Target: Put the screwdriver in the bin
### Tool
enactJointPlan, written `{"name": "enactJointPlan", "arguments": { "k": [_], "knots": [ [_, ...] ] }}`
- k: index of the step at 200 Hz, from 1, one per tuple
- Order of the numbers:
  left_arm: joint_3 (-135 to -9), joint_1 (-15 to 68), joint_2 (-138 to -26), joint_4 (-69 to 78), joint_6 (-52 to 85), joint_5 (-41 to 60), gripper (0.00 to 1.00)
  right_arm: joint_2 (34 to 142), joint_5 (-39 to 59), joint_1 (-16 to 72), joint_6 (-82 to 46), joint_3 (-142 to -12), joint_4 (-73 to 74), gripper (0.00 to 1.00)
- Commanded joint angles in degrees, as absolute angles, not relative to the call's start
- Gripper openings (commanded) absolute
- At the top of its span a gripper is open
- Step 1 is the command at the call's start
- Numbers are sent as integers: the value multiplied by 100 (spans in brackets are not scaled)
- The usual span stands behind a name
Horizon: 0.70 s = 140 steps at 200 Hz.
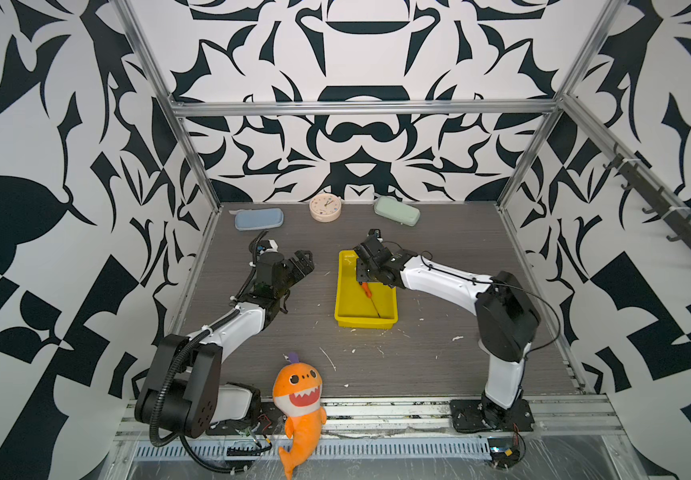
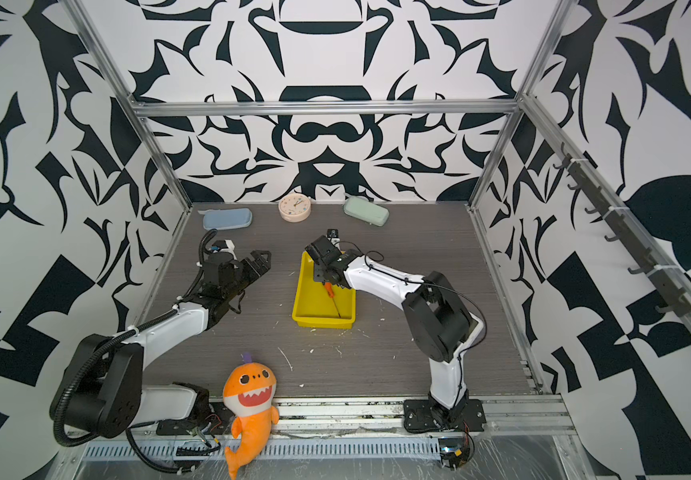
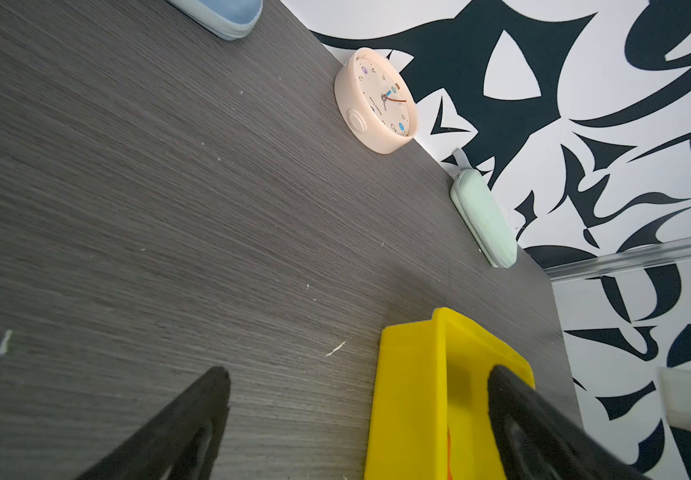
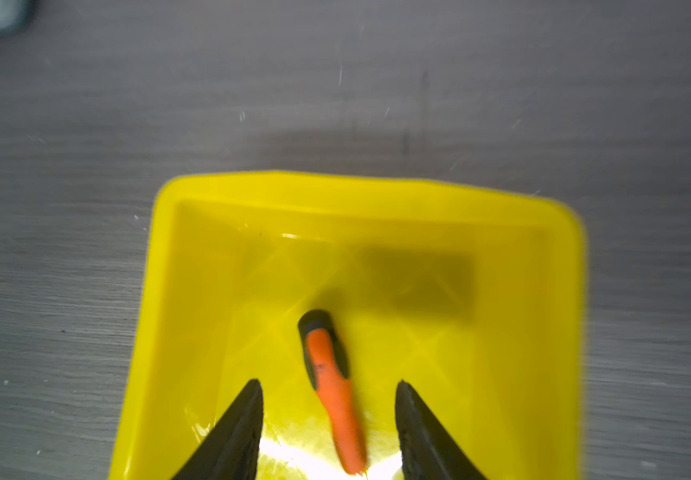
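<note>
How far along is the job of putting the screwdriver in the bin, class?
Done: the screwdriver lies inside the bin. In hand: nothing; the right gripper hangs open over its handle without touching it, and the left gripper is open beside the bin. Left: probably only pulling the right arm clear.

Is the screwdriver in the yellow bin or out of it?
In: the screwdriver lies inside the bin, loose between the parted jaws of the right gripper.

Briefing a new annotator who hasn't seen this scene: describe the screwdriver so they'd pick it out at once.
On the dark wood-grain table, find the yellow bin near the middle. The screwdriver lies inside it, under the right gripper with its jaws open. It is the bin's only content: orange handle, black end cap, thin dark shaft.
</note>
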<state>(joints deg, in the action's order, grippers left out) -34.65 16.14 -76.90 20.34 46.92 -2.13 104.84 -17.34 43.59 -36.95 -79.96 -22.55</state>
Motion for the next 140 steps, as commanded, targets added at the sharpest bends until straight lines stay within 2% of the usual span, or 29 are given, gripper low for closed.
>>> {"name": "enactJointPlan", "arguments": {
  "k": [1,16,29,54,75,89,115,140],
  "knots": [
    [-3622,1617,-7670,1924,4725,-298,100,9277,-2898,4333,-2924,-7818,-2063,57],
    [-3660,1614,-7755,1926,4749,-293,99,8614,-4002,4333,-2236,-7279,-1651,66],
    [-3717,1597,-7807,1853,4740,-270,100,8079,-4774,4312,-1449,-6478,-757,68],
    [-3842,1578,-7673,1432,4611,-496,100,7359,-5284,4188,425,-4651,1500,71],
    [-3688,1577,-7482,1457,4614,-782,100,7274,-5311,3716,1757,-3260,3261,67],
    [-3587,1575,-7450,1586,4608,-843,99,7347,-5289,3267,1776,-2726,3826,67],
    [-3660,1560,-7530,1447,4571,-887,100,7536,-5203,2528,875,-2485,3489,68],
    [-3801,1564,-7678,1309,4552,-845,99,7764,-4765,2035,296,-2193,3954,69]
  ]
}}
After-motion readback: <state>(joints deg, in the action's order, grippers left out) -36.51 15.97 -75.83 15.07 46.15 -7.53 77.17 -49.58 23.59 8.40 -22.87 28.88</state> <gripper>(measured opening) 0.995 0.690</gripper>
